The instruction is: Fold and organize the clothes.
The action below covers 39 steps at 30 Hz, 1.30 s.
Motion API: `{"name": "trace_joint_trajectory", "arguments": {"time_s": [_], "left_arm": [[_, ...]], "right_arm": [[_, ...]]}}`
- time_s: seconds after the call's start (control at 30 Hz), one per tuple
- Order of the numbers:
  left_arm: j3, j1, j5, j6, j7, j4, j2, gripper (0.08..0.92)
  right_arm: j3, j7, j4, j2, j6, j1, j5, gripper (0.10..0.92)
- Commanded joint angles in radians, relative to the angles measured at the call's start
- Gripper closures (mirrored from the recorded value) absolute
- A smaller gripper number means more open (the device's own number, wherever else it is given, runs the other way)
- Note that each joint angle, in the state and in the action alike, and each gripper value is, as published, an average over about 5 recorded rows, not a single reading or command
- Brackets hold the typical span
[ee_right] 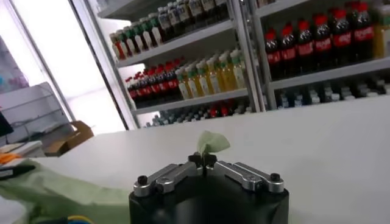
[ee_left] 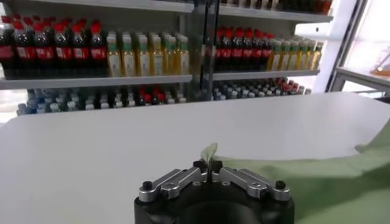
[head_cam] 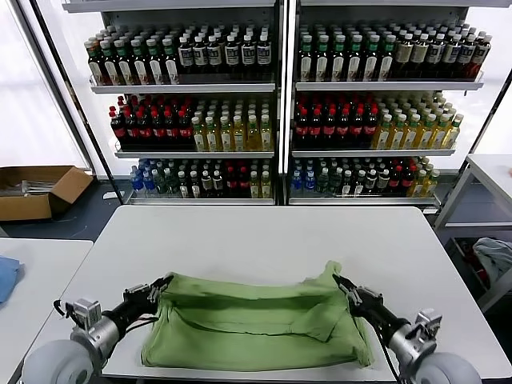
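So you're partway in, by the look of it: the shirt (head_cam: 256,320) lies near the front edge of the table (head_cam: 256,232) as a wide, low band, with one layer already lying over another, rather than spread open with sleeves out. That reads as a first lengthwise fold made or being made, though I can't tell from the head view exactly which edge went where. No checkered side and no buttons are showing; only plain green cloth faces up.

Your left gripper (head_cam: 164,286) sits at the shirt's far left corner, and the left wrist view shows it pinched closed on a small flap of the green fabric (ee_left: 209,152). Your right gripper (head_cam: 342,286) mirrors it at the far right corner, likewise clamped on a tuft of the cloth (ee_right: 210,143), which stands up above the fingertips. Both corners look slightly raised off the table, so you are holding the upper edge taut between the two arms.

Left to do, as I judge it: lay this edge down flat, then fold the long band across its width into a compact packet, smooth the wrinkles along the near hem, and set it tidily. The far half of the table lies beyond the shirt.
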Motion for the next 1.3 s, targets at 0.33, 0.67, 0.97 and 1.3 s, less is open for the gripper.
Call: {"name": "trace_joint_trajectory", "arguments": {"time_s": [0.33, 0.67, 0.97, 1.3], "left_arm": [[-0.126, 0.198, 0.114, -0.008, -0.042, -0.116, -0.033, 0.717], [-0.134, 0.252, 0.102, -0.057, -0.195, -0.114, -0.194, 0.422], [-0.014, 0.294, 0.198, -0.069, -0.268, -0.099, -0.336, 0.195], [0.054, 0.205, 0.220, -0.065, -0.309, -0.034, -0.368, 0.177]], "right_arm": [[0.170, 0.039, 0.036, -0.012, 0.108, -0.115, -0.083, 0.759], [0.393, 0.007, -0.109, 0.068, 0.235, -0.033, -0.128, 0.464], [0.452, 0.003, -0.174, 0.097, 0.273, -0.074, -0.123, 0.227], [0.442, 0.001, -0.161, 0.114, 0.272, -0.075, -0.123, 0.203]]}}
